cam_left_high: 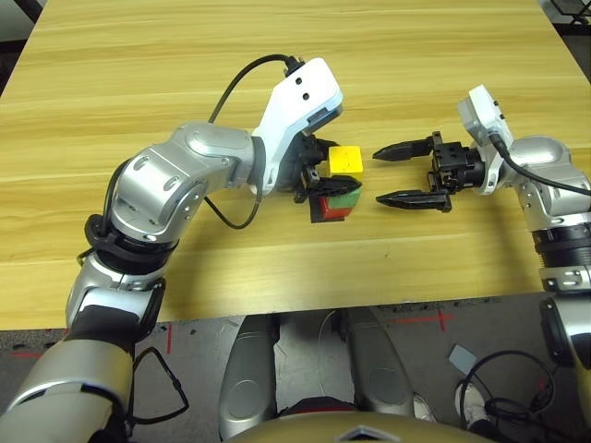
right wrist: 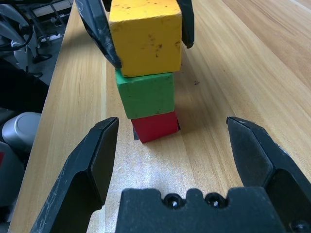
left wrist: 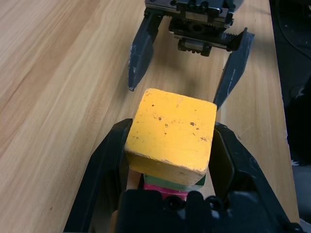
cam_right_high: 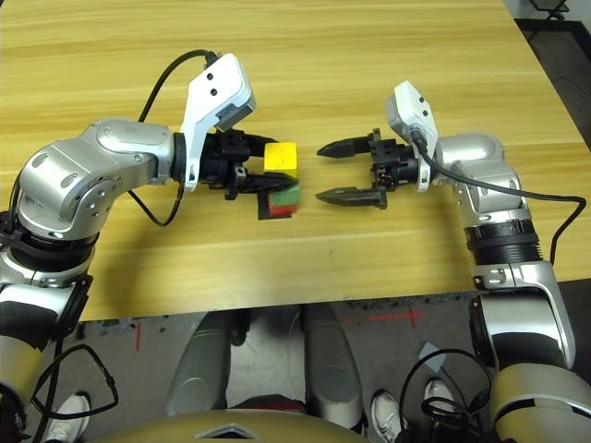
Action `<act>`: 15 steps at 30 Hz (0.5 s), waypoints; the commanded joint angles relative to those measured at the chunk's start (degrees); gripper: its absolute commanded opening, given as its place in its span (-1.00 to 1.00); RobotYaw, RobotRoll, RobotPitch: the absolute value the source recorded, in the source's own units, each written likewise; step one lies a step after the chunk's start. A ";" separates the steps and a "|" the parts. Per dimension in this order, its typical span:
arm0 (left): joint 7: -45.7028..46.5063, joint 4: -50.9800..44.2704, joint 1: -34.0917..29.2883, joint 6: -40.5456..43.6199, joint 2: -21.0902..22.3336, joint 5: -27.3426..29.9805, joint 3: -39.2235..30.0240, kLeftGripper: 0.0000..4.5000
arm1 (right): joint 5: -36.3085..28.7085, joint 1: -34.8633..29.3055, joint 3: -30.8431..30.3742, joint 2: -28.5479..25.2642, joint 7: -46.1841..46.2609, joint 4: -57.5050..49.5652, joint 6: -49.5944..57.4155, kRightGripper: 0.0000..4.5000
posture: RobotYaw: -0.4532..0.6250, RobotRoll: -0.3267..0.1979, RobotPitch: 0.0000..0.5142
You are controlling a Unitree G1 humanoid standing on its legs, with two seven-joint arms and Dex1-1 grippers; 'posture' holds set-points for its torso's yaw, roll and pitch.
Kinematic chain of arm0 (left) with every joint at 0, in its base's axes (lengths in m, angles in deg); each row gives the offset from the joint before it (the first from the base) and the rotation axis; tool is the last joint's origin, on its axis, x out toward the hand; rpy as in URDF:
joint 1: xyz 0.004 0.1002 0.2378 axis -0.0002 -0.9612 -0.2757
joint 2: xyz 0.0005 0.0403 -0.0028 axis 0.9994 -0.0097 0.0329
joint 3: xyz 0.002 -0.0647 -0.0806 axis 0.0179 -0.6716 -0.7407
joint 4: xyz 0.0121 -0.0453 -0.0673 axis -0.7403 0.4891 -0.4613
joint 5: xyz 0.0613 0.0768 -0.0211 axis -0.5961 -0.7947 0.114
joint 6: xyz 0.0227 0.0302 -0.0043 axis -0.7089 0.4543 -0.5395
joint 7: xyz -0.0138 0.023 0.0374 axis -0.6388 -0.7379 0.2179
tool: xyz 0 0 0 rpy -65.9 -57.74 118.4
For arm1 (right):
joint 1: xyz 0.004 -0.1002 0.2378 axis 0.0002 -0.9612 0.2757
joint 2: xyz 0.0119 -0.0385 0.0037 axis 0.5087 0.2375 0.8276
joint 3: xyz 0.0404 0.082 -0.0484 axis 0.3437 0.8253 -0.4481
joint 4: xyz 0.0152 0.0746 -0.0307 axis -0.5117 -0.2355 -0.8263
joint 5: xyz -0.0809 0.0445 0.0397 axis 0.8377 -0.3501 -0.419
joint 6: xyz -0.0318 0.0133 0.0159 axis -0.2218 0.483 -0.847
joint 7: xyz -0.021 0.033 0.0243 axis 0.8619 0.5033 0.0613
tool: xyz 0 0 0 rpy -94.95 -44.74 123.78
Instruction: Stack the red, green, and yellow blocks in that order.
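Scuffed yellow block [right wrist: 146, 36] tops green [right wrist: 146, 94] and red [right wrist: 155, 126].
Left pincer [left wrist: 167, 145] clasps yellow; right pincer [cam_left_high: 395, 173], spread wide, faces the stack close by.

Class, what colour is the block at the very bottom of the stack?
Red: the bottom block shows best in the right wrist view, under the green block.

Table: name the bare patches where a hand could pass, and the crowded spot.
Bare table beyond both arms, and the near strip before its front edge. Crowded: the centre, where the left gripper holds the yellow block on the green block and red block, with the open right gripper close beside.
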 commanded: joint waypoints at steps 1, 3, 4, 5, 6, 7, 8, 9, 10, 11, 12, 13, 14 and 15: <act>-1.74 -2.76 0.02 0.69 1.35 0.76 1.90 0.55 | -0.13 -0.05 -0.25 -0.01 -0.74 -0.48 -0.20 1.00 | 0.08 0.22 0.37; -2.16 -3.51 0.33 0.88 1.49 1.39 1.53 0.87 | -0.03 0.12 -0.24 0.03 -0.78 -0.11 -0.40 1.00 | 0.09 0.22 0.36; -2.38 -3.70 0.68 0.91 1.37 1.81 1.11 0.98 | 0.06 0.25 -0.24 0.07 -0.83 0.18 -0.57 1.00 | 0.09 0.23 0.36; -2.46 -3.76 0.99 0.81 1.14 2.17 0.67 0.98 | 0.12 0.35 -0.23 0.08 -0.88 0.44 -0.72 1.00 | 0.10 0.23 0.35; -2.35 -3.74 1.28 0.92 0.93 2.51 0.22 0.98 | 0.19 0.45 -0.23 0.10 -0.93 0.72 -0.87 1.00 | 0.10 0.23 0.35; -2.24 -3.66 1.65 1.20 0.85 2.92 -0.21 0.98 | 0.28 0.59 -0.24 0.11 -1.01 1.09 -1.09 1.00 | 0.11 0.24 0.34; -1.96 -3.53 1.96 1.66 0.66 3.49 -0.90 0.98 | 0.38 0.78 -0.25 0.15 -1.08 1.49 -1.35 1.00 | 0.11 0.24 0.34; -1.64 -3.43 2.19 2.13 0.32 4.09 -1.61 0.98 | 0.47 0.92 -0.25 0.18 -1.16 1.88 -1.61 1.00 | 0.11 0.24 0.33; -1.32 -3.33 2.31 2.48 -0.20 4.77 -2.46 0.98 | 0.54 1.04 -0.26 0.19 -1.24 2.23 -1.86 1.00 | 0.12 0.24 0.32; -1.00 -3.21 2.37 2.66 -0.81 5.48 -3.39 0.98 | 0.58 1.15 -0.27 0.20 -1.32 2.53 -2.10 1.00 | 0.12 0.24 0.31; -0.82 -3.06 2.39 2.63 -1.53 6.29 -4.33 0.98 | 0.59 1.21 -0.24 0.18 -1.44 2.86 -2.39 1.00 | 0.12 0.24 0.28; -1.00 -2.58 2.44 2.74 -2.13 7.77 -6.25 0.98 | 0.58 1.42 -0.24 0.21 -1.50 3.12 -2.51 1.00 | 0.12 0.24 0.28; -1.98 -1.97 2.22 1.96 -2.54 9.62 -8.63 0.98 | 0.52 1.57 -0.12 0.17 -1.65 3.45 -2.78 1.00 | 0.13 0.24 0.25; -2.74 -1.30 1.88 1.55 -2.38 11.23 -11.07 0.98 | 0.41 1.76 -0.01 0.15 -1.76 3.63 -2.86 1.00 | 0.13 0.24 0.25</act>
